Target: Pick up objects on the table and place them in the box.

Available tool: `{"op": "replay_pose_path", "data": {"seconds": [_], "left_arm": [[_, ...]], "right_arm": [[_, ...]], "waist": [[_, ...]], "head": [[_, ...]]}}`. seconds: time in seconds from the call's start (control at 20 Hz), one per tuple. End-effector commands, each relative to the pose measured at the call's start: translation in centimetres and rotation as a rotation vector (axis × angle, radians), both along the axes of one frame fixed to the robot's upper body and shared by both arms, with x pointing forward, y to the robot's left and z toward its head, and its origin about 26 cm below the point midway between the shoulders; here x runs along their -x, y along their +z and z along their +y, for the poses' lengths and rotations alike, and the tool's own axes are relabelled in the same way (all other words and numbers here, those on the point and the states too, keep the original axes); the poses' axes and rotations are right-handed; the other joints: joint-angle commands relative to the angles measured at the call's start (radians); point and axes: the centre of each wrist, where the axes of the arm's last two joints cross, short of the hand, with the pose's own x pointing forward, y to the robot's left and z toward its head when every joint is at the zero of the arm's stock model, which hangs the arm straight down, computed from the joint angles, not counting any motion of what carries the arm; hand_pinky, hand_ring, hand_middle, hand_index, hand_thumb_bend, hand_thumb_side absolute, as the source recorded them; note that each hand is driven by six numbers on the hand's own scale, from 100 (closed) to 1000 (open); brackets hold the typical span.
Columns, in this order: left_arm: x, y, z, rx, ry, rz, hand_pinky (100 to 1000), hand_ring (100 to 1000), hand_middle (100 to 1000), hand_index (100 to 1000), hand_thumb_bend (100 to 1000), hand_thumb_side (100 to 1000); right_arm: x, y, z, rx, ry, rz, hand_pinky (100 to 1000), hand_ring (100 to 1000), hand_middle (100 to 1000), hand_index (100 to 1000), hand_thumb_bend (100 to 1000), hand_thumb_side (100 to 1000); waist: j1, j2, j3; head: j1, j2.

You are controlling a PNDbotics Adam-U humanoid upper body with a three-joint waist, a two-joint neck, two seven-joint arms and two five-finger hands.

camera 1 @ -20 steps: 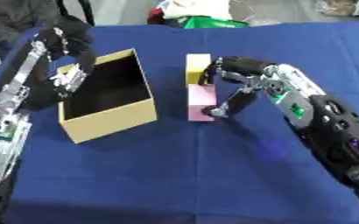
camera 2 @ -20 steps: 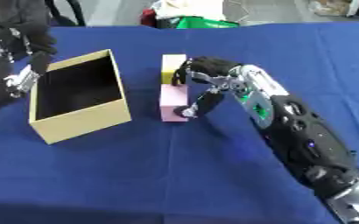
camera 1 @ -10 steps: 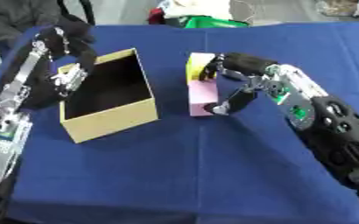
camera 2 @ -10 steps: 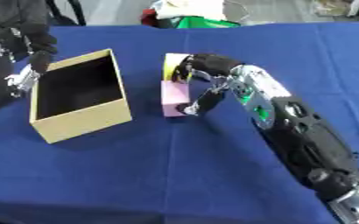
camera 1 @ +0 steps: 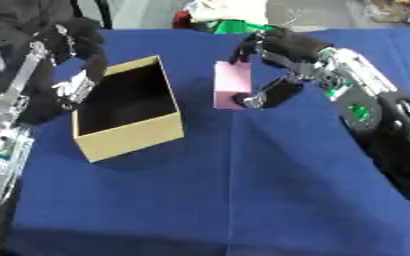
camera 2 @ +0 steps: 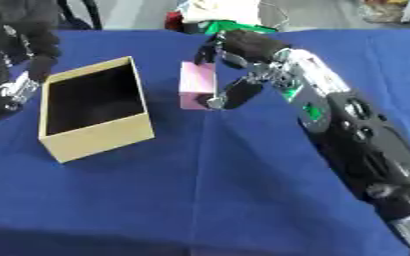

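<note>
Left eye view: your right hand (camera 1: 278, 60) is pinching the pink block (camera 1: 232, 91), not yet boxed; the box (camera 1: 130, 129) is sitting empty left, left hand (camera 1: 75, 87) relaxed beside it.

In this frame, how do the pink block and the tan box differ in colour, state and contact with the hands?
The pink block is a solid, closed slab held up off the table; the tan box is larger, open-topped and looks empty. The right hand pinches the pink block between fingers and thumb; the tan box is held by neither hand, though the left hand hovers by its left wall. Both are box-shaped things over the blue tablecloth.
</note>
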Motion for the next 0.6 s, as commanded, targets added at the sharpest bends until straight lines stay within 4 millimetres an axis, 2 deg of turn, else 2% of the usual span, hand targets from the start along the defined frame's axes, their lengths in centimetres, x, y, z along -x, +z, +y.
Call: {"op": "replay_pose_path", "data": {"seconds": [0.05, 0.1, 0.35, 0.6], "left_arm": [[0.4, 1.7, -0.6, 0.002, -0.032, -0.063, 654, 668, 666, 839, 327, 615], [0.4, 1.9, -0.9, 0.007, -0.043, -0.069, 654, 668, 666, 839, 327, 614], [0.5, 3.0, -2.8, 0.038, -0.119, -0.1, 656, 669, 667, 838, 330, 607], [0.5, 3.6, -4.3, 0.05, -0.19, -0.109, 656, 669, 667, 839, 329, 608]], "right_arm": [[0.3, 2.8, -0.2, -0.026, 0.0, -0.068, 832, 738, 516, 499, 269, 371], [0.3, 3.0, -0.1, -0.029, -0.002, -0.071, 832, 738, 516, 499, 291, 350], [-0.4, 3.7, 0.4, -0.048, -0.015, -0.08, 833, 738, 517, 501, 289, 352], [-1.7, 3.3, 0.9, -0.045, -0.046, -0.063, 836, 740, 519, 504, 286, 356]], "waist": [[0.001, -0.019, 0.016], [0.001, -0.019, 0.026], [0.007, -0.016, 0.087], [0.012, -0.01, 0.143]], "head": [[-0.018, 0.0], [-0.025, -0.001], [-0.082, -0.017], [-0.153, -0.034]]}}
